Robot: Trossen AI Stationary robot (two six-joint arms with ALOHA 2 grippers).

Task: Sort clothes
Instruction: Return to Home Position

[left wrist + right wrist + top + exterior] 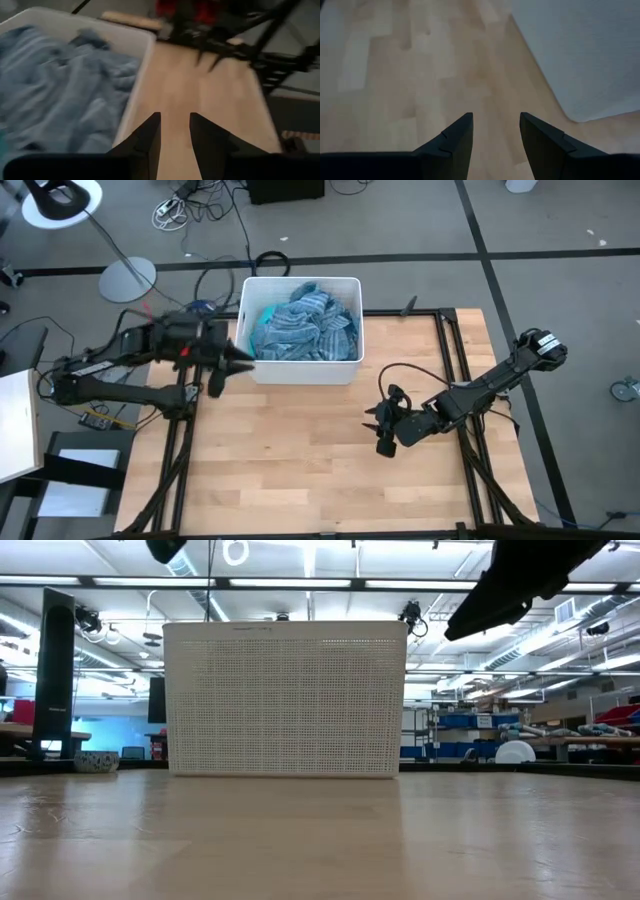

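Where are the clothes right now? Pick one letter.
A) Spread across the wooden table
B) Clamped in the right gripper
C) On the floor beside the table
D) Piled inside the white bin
D: the high view shows the clothes heaped inside the white bin, and the left gripper and right gripper are both open with nothing between their fingers.

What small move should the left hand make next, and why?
Probably pull the left hand back from the bin: it is open and empty, the clothes lie in the bin, and the right hand hangs open over the table.
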